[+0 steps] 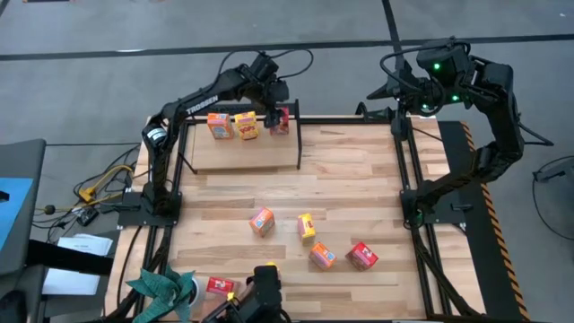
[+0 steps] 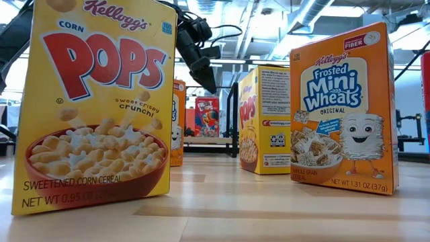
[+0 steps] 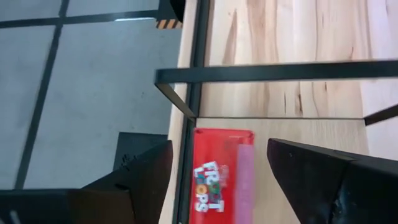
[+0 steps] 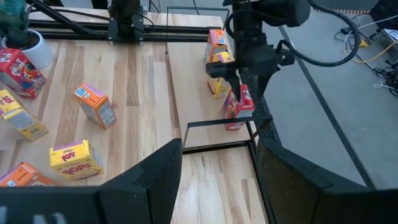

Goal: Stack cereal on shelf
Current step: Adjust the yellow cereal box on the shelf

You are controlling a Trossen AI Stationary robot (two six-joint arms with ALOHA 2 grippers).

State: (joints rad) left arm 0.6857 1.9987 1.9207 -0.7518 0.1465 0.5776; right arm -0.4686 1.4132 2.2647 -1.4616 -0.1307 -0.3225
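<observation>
A teal-green leafy plant in a small white pot (image 1: 169, 289) sits at the near-left corner of the light wooden plank tabletop (image 1: 359, 170), and shows again in the right wrist view (image 4: 22, 31). Off the table's left side there's a tangle of yellow and black cables (image 1: 94, 187) on the grey floor (image 1: 81, 90), plus some white paper sheets (image 1: 85, 251) and a blue-topped surface (image 1: 13, 206) at the edge. Black-and-yellow hazard tape (image 1: 480, 193) runs along the table's right edge.

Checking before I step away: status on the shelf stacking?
Left gripper open around red cereal box on shelf. Right gripper open, parked off the table's far right corner. Three boxes shelved; nothing blocking.
</observation>
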